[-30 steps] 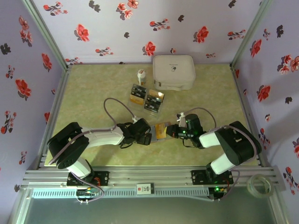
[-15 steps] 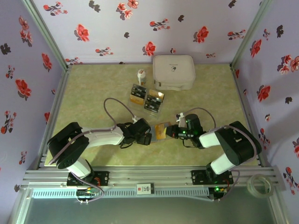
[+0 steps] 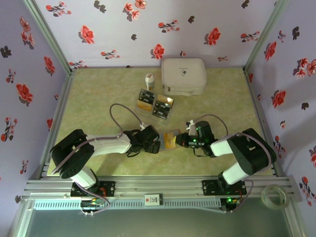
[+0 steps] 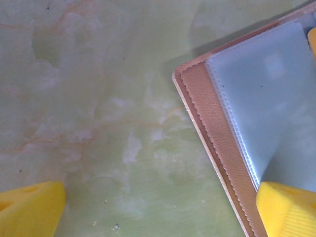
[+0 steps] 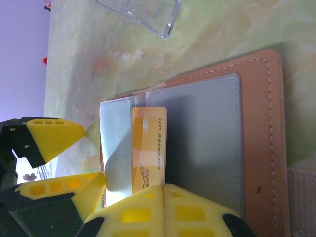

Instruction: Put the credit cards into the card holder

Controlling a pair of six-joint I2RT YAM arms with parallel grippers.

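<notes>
Right pincer (image 5: 163, 197) hides gold card's (image 5: 148, 143) end

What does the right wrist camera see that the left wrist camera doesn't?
Right wrist view: the gold card with its printed number, on the card holder's grey inside, partly hidden by the right gripper, jaws shut; also a clear plastic piece. Left wrist view: a close look at the marbled table between the left gripper's wide-open jaws. Both: the brown card holder, the green table and the left gripper's yellow jaws.
</notes>
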